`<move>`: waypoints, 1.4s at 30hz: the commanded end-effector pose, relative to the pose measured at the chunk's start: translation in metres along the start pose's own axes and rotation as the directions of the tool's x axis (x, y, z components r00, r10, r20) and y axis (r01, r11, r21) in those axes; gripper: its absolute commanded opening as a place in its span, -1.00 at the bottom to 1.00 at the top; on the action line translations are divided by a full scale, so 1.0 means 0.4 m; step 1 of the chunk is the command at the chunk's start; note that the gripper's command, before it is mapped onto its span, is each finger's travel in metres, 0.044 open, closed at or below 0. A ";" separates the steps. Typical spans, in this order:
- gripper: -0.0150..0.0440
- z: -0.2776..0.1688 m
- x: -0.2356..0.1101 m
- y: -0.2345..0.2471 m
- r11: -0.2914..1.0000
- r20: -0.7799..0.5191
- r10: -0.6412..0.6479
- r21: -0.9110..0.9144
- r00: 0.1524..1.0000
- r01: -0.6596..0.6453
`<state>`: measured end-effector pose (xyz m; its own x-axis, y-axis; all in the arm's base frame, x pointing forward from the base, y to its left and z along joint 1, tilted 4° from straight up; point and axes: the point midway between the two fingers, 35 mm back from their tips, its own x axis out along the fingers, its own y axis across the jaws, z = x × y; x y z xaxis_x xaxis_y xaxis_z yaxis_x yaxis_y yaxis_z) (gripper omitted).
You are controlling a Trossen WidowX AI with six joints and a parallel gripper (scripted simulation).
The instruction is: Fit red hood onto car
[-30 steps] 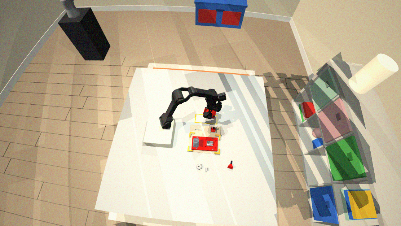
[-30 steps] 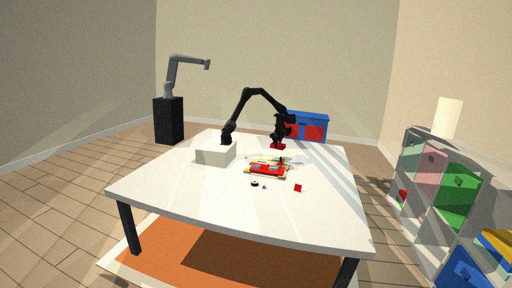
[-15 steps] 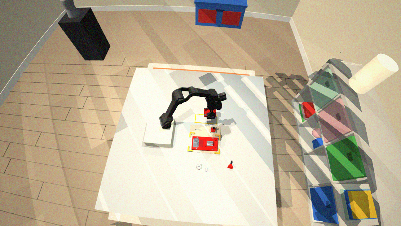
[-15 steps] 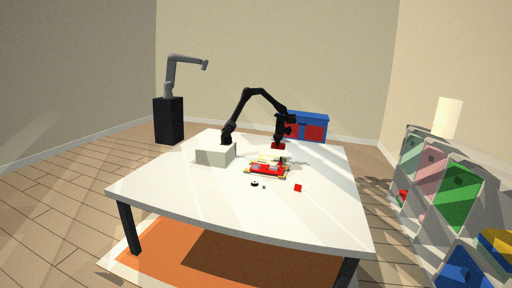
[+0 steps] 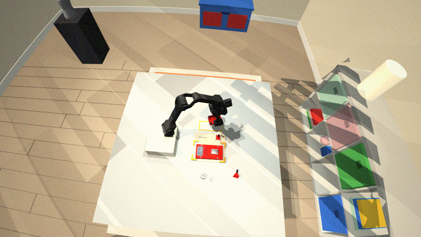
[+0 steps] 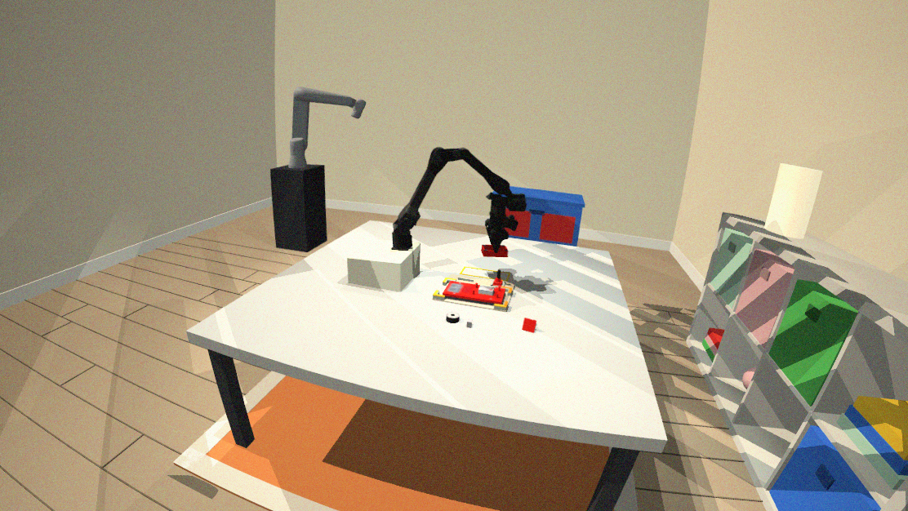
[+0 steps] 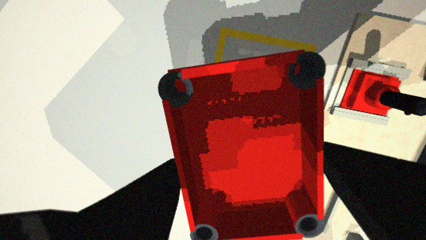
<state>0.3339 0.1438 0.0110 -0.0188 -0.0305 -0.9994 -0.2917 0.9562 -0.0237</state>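
Hood (image 7: pixel 250 154) gripped in hand (image 6: pixel 496 244), airborne, apart from chassis (image 6: pixel 473 292).

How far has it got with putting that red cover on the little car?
Done: the hood is picked up, gripped in the fingers and held above the table. In hand: turning it in place; the car sits in its jig uncovered. Left: carrying it to the car, lowering it onto the pegs, then letting go.
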 end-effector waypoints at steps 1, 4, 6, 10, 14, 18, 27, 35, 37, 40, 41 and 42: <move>-0.49 0.000 0.000 -0.002 0.999 -0.002 -0.007 -0.048 1.000 0.007; -0.49 0.000 0.003 -0.002 0.999 -0.002 -0.007 -0.048 1.000 0.007; -0.49 0.002 0.017 -0.002 0.999 -0.002 -0.007 -0.048 1.000 0.007; -0.49 0.005 0.074 -0.001 0.999 -0.002 -0.007 -0.048 1.000 0.007; -0.49 0.005 0.142 -0.001 0.999 -0.002 -0.007 -0.048 1.000 0.007; -0.49 0.000 0.197 -0.001 0.999 -0.002 -0.007 -0.048 1.000 0.007; 0.04 -0.005 0.191 0.001 0.999 -0.013 -0.002 -0.042 1.000 0.002; 0.75 -0.005 0.191 0.001 0.999 -0.013 -0.002 -0.042 1.000 0.002; 0.93 -0.005 0.191 0.001 0.999 -0.013 -0.002 -0.042 1.000 0.002; 1.00 -0.005 0.191 0.001 0.999 -0.013 -0.002 -0.042 1.000 0.002; 1.00 -0.005 0.186 0.001 0.999 -0.013 -0.002 -0.042 1.000 0.001; 1.00 -0.004 0.178 0.001 0.999 -0.012 -0.002 -0.042 1.000 0.001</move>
<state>0.3304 0.1411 -0.0644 -0.0315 -0.0364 -0.9988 -0.3318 0.9430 -0.0239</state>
